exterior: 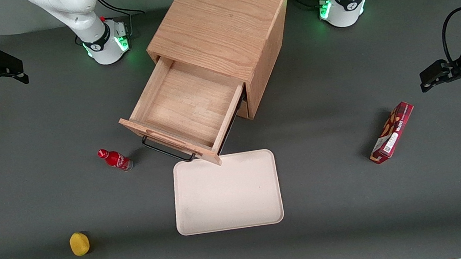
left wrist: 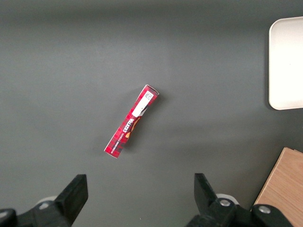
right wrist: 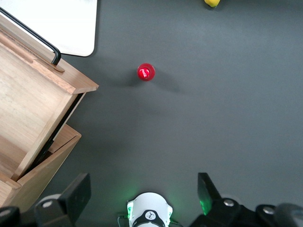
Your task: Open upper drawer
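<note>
Evidently done: the upper drawer [exterior: 185, 108] stands pulled far out of the cabinet [exterior: 221, 28] over the tray [exterior: 226, 192] (interior bare); the gripper [exterior: 4, 70], fingers spread, hangs empty, well apart.

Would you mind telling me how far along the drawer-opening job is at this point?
It looks done: the upper drawer is pulled well out of the cabinet, its bare wood interior exposed and its front over the tray edge. Nothing is in hand: the gripper is open, high at the working arm's end of the table. Nothing seems left.
</note>
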`<state>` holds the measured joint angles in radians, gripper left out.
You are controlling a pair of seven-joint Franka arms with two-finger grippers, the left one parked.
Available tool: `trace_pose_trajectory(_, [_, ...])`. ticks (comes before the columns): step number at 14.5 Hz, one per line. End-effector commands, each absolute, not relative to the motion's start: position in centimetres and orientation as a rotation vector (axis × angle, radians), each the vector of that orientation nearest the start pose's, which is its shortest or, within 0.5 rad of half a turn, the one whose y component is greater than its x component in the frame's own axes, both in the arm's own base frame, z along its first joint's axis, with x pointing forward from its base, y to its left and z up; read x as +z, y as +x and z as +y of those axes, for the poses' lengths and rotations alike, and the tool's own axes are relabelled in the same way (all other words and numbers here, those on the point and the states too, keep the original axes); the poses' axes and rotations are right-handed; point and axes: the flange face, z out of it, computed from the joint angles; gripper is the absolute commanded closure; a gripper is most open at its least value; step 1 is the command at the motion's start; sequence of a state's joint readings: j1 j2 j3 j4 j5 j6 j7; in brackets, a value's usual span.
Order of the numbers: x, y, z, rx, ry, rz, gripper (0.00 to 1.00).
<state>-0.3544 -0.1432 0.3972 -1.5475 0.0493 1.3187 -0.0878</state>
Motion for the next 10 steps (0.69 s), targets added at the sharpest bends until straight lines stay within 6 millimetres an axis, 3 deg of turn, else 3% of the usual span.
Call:
trace_pose_trajectory(1, [68.5,47.7,4.3,0.142,-3.131,-0.188,0.0])
trace_pose_trajectory(4, [67.2,48.8,4.9,0.18,-3.115,-0.22,0.0])
trace_pose_trajectory(10, [66.8,49.0,5.2,0.194,-3.116,-0.184,0.0])
